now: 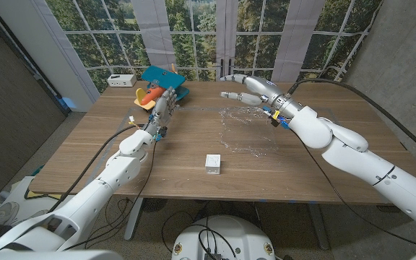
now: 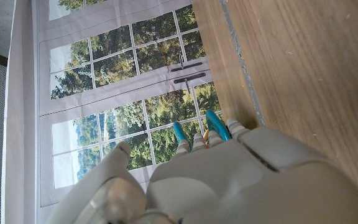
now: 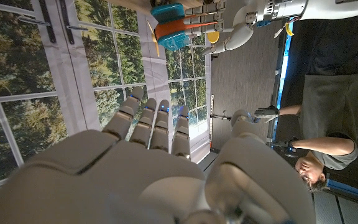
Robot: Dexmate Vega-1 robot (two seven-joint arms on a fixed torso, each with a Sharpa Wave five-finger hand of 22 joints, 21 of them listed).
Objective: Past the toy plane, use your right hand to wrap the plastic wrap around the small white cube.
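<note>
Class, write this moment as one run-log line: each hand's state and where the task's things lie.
left hand: by toy plane | right hand: open, raised | plastic wrap: on table | white cube: unwrapped

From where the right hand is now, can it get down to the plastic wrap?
Probably yes. The right hand hangs open above the table's far side, the plastic wrap lies spread just beneath and nearer. Nothing stands between them; the toy plane and left hand are off to the side.

Bright indoor light; wrist views blur nearby.
</note>
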